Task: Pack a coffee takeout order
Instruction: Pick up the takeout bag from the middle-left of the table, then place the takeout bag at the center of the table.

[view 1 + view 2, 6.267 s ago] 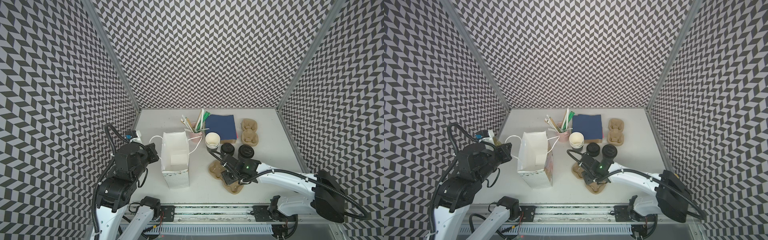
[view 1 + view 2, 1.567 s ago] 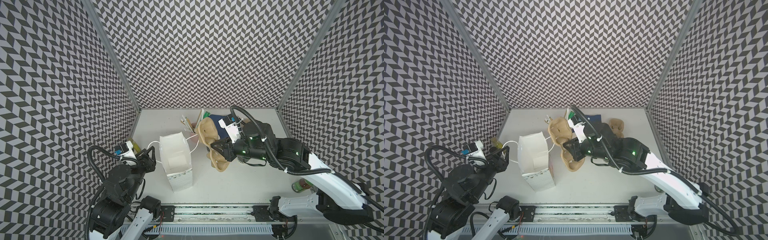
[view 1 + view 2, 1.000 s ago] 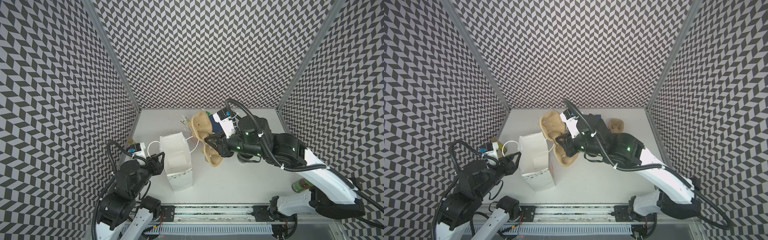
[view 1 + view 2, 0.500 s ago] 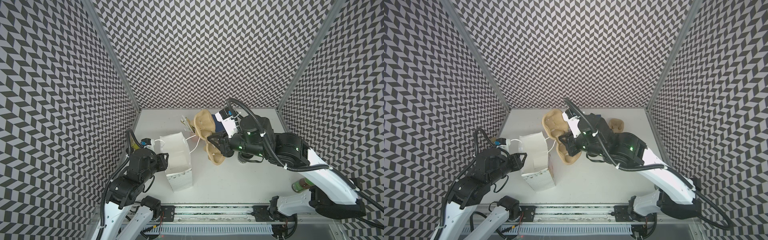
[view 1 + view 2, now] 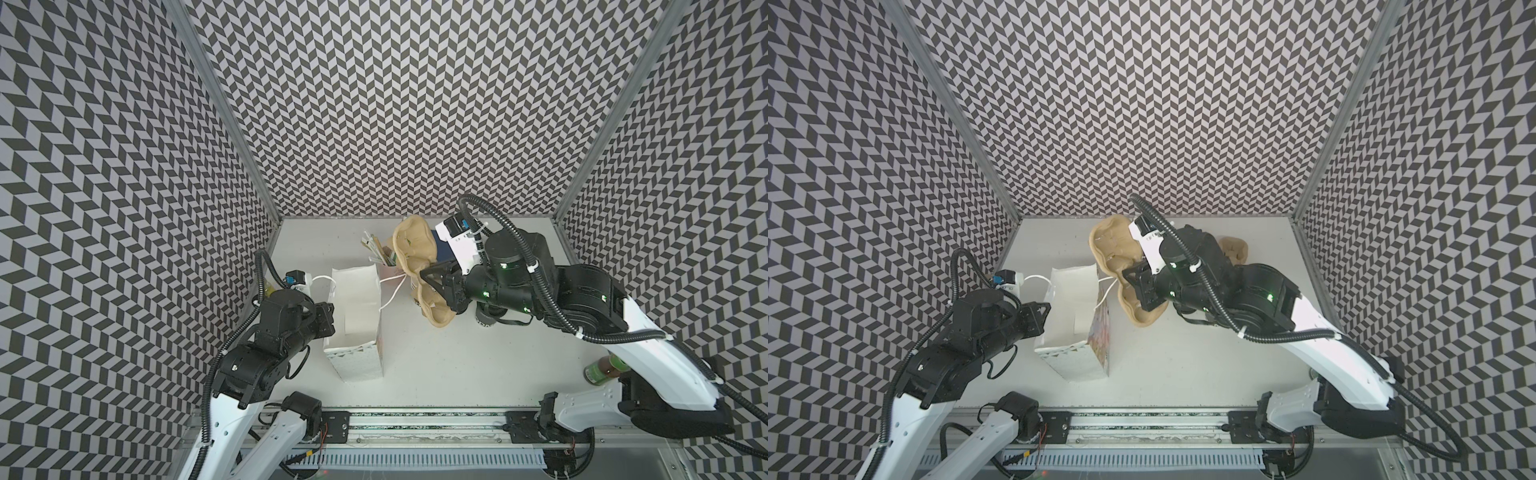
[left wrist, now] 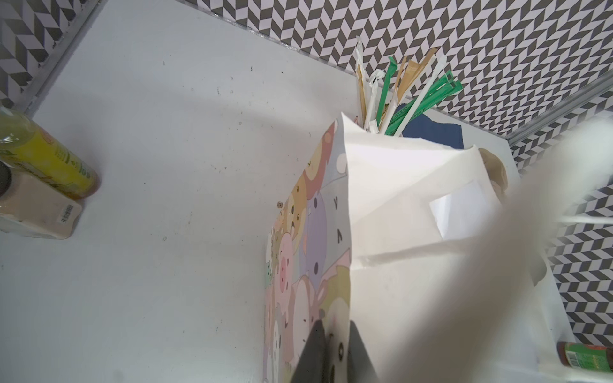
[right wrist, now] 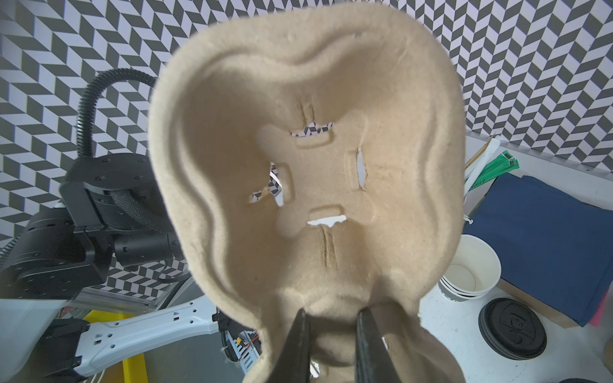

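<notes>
White worktop [image 5: 436, 361]: paper bag [image 5: 357, 324] upright, left of centre; wrapped straws [image 6: 398, 96], navy napkin [image 7: 537, 238], stacked lidless cups [image 7: 471, 268], black-lidded cup [image 7: 512, 328] toward back; spare pulp carrier [image 5: 1235, 249] back right; green bottle [image 5: 596, 372] front right; yellow bottle [image 6: 43, 156] at left edge.

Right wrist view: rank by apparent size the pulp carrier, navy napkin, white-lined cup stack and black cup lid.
1. pulp carrier, enlarged by nearness to the camera
2. navy napkin
3. white-lined cup stack and black cup lid: alike, unranked

The bag [image 5: 357, 307] stands on the table [image 5: 457, 365], with the left gripper [image 6: 337, 345] on its left wall. Right of it, the right gripper [image 7: 333, 331] holds the carrier [image 7: 315, 165] up, before the napkin [image 7: 537, 232].
</notes>
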Robot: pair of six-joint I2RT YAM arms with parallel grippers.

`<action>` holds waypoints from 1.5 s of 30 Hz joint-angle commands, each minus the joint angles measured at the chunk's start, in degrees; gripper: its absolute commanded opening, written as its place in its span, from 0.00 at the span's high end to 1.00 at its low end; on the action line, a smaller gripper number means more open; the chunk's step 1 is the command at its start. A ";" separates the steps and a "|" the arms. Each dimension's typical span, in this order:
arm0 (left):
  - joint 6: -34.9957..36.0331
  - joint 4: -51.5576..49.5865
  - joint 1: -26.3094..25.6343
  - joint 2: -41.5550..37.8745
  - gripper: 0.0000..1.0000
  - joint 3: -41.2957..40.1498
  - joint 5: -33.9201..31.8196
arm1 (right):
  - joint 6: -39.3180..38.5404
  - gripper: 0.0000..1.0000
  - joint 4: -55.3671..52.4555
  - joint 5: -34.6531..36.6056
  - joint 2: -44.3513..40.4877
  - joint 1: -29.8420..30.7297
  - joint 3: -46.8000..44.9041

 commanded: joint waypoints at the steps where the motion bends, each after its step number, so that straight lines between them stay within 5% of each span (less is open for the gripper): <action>1: 0.59 0.57 -0.20 0.32 0.93 0.46 1.48 | -0.91 1.00 0.26 1.37 -1.22 0.15 1.24; 8: -1.77 1.40 -0.24 1.02 1.00 1.52 5.27 | -1.61 1.00 -0.56 3.02 -1.66 0.15 2.55; 15: -9.99 8.49 -0.38 0.73 1.00 -0.13 14.02 | -2.62 1.00 -1.70 6.30 -1.60 0.07 5.23; 25: -20.60 13.90 -0.86 -0.62 1.00 -1.78 18.22 | -3.59 1.00 -2.68 8.06 -1.46 -0.37 8.45; 35: -25.03 16.66 -3.02 -2.05 1.00 -6.66 20.31 | -4.29 1.00 -3.22 8.15 -0.69 -0.55 10.17; 45: -30.83 23.91 -10.46 -0.71 1.00 -10.67 16.57 | -4.72 1.00 -2.86 9.25 -0.60 -0.63 9.34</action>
